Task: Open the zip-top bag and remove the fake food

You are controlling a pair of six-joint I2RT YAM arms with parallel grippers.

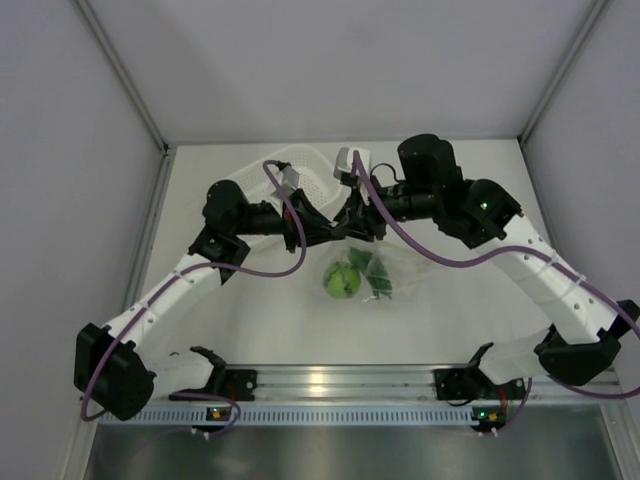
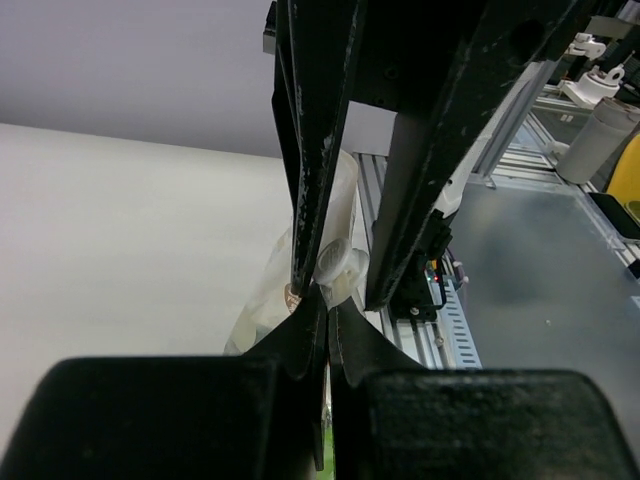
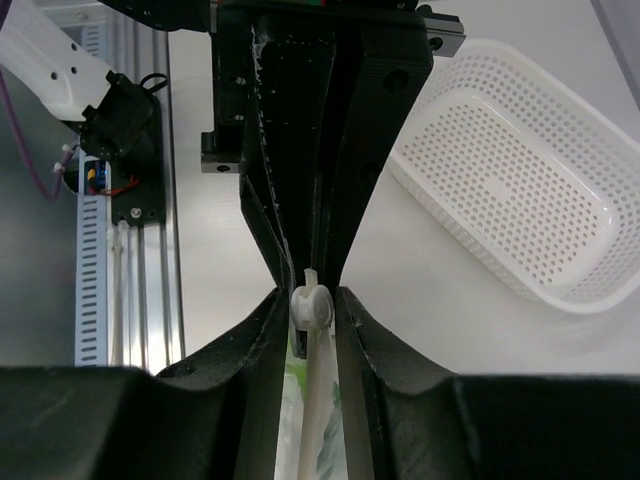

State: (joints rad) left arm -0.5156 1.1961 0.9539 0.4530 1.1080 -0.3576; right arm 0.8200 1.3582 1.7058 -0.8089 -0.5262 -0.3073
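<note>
The zip-top bag (image 1: pixel 385 268) hangs from my left gripper above the table, its top edge held up. Inside it are the lime-green ball fruit (image 1: pixel 342 280) and the dark green pods (image 1: pixel 380 277). My left gripper (image 1: pixel 333 233) is shut on the bag's top edge (image 2: pixel 300 290). My right gripper (image 1: pixel 357 228) faces it, tip to tip, and is closing on the white zip slider (image 3: pixel 311 305). The slider also shows in the left wrist view (image 2: pixel 338 268). Bag plastic with some green behind it hangs below the right fingers (image 3: pixel 300 420).
A white perforated basket (image 1: pixel 300 172) lies on the table behind the grippers; it also shows in the right wrist view (image 3: pixel 520 180). An aluminium rail (image 1: pixel 330 385) with the arm bases runs along the near edge. Grey walls close in the left, right and back.
</note>
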